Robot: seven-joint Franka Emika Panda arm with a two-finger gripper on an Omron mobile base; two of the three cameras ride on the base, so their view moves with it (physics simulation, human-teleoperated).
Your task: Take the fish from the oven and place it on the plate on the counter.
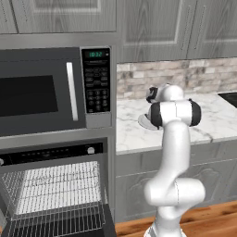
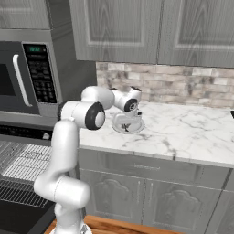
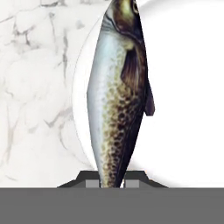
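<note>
Fish (image 3: pixel 118 100) is pinched near its tail between the two dark fingertips (image 3: pixel 89 180) of the tool (image 3: pixel 111 181), its speckled body running up the hand view with the head at the top edge. Behind it lies the white plate (image 3: pixel 183 109), whose rim curves just left of the fish; most of the body hangs over the plate's left part, though whether the fish touches the plate cannot be told. From the right base view the tool (image 2: pixel 129 119) points down over the plate (image 2: pixel 119 128), which sits on the marble desk (image 2: pixel 183 132) near its left end, in front of the brick backsplash (image 2: pixel 183 84). The left base view shows the arm's wrist above the plate (image 1: pixel 144 122), which it partly hides. Left of the desk, the oven (image 1: pixel 55 185) stands with its door down and its wire racks (image 1: pixel 58 187) bare, the microwave (image 1: pixel 41 92) directly above it. Grey cabinets (image 2: pixel 151 192) run under the desk.
</note>
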